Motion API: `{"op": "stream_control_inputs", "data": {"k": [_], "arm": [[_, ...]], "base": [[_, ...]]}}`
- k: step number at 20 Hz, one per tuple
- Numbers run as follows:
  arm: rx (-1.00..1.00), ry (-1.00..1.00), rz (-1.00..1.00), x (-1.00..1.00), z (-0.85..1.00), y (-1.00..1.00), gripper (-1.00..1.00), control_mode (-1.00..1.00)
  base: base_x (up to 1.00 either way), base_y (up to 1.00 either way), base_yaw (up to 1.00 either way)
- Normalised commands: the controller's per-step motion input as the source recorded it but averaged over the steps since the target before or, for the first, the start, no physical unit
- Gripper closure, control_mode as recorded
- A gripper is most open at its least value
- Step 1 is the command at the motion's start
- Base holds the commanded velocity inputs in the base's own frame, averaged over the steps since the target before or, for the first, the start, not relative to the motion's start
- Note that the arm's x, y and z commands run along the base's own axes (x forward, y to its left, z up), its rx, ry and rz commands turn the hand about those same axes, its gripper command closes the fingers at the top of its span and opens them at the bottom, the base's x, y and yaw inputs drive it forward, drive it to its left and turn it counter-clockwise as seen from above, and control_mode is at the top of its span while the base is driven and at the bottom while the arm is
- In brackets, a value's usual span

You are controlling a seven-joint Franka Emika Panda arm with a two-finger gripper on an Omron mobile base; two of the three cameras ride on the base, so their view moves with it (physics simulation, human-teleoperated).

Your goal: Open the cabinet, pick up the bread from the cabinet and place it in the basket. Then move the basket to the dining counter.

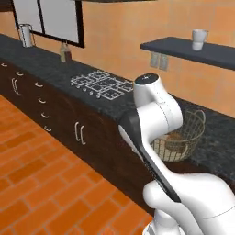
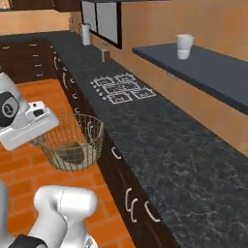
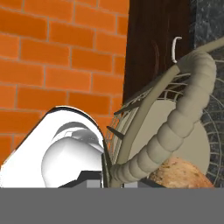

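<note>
The gripper [image 3: 114,177] is squeezed shut on the basket [image 2: 72,140] — its tips are sitting low in the hand view, pinching the thick ribbed handle [image 3: 183,118] and the thin rim. In the right base view the white hand is pressing against the basket's left side, and the basket is hanging out over the orange brick floor [image 2: 29,164], just past the edge of the black counter [image 2: 160,145]. In the left base view the arm is covering part of the basket, and the basket is showing in front of the counter's edge.

The bread [image 3: 181,174] is lying inside the basket, on its pale bottom. It is brown and bumpy in the hand view, right beside the handle. In the right base view it is a dark round lump low in the basket.

Going away from the basket — the dark drawers [image 2: 131,203] with curved handles are sitting under the counter, just beside it. Farther along the counter the white stove grates [image 2: 121,88] are lying flat. Up above the counter a dark shelf [image 2: 203,68] is sticking out from the orange wall, and a white cup [image 2: 184,46] is standing on it. Far off at the counter's end, a white roll [image 1: 26,35] is standing upright by a window [image 1: 50,18], with a small bottle [image 1: 65,52] near it.
</note>
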Motion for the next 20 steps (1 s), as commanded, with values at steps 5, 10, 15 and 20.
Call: {"op": "stream_control_inputs", "data": {"k": [5,10,15,20], "arm": [[0.0,0.0,0.0,0.0,0.0,0.0,1.0,1.0],[0.0,0.0,0.0,0.0,0.0,0.0,1.0,1.0],[0.0,0.0,0.0,0.0,0.0,0.0,1.0,1.0],[0.0,0.0,0.0,0.0,0.0,0.0,1.0,1.0]], "base": [[0.0,0.0,1.0],[0.0,0.12,0.95],[-0.05,0.99,0.12],[0.03,1.0,-0.36]]}}
